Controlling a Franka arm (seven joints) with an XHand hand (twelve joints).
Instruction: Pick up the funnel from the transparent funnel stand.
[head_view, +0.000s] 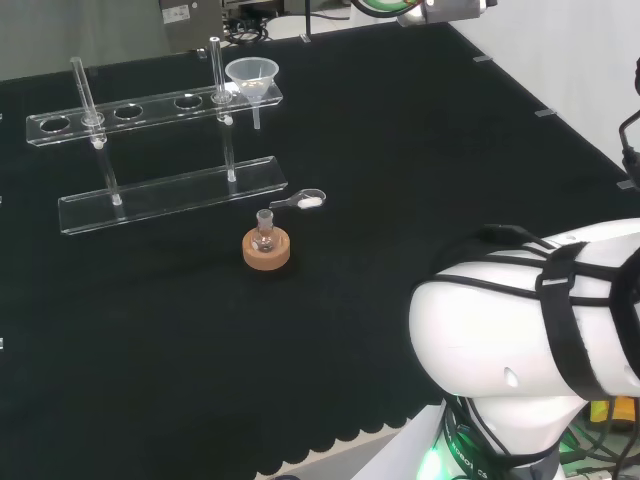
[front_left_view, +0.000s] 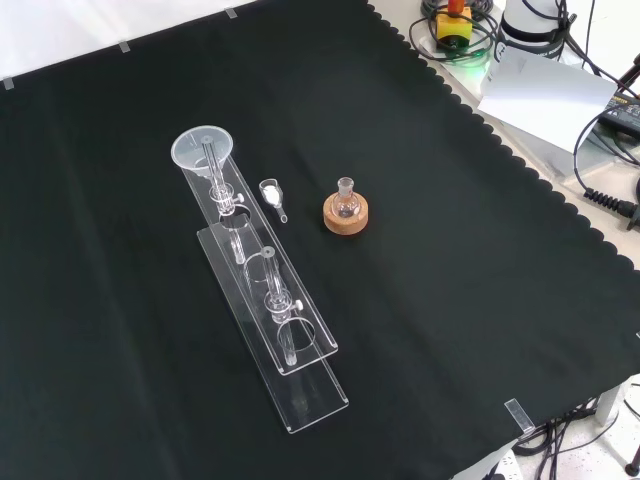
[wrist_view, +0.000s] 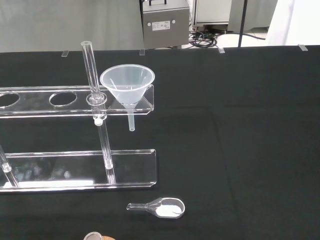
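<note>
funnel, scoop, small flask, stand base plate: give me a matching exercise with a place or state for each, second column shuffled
Column one:
1. funnel
2. scoop
3. small flask
4. base plate

Column two:
A. upright in a cork ring
B. flat on the cloth, carrying two clear posts
C. seated in the end hole of the raised clear rail
D. lying on the cloth with white powder in its bowl

Pairs: 1-C, 2-D, 3-A, 4-B
</note>
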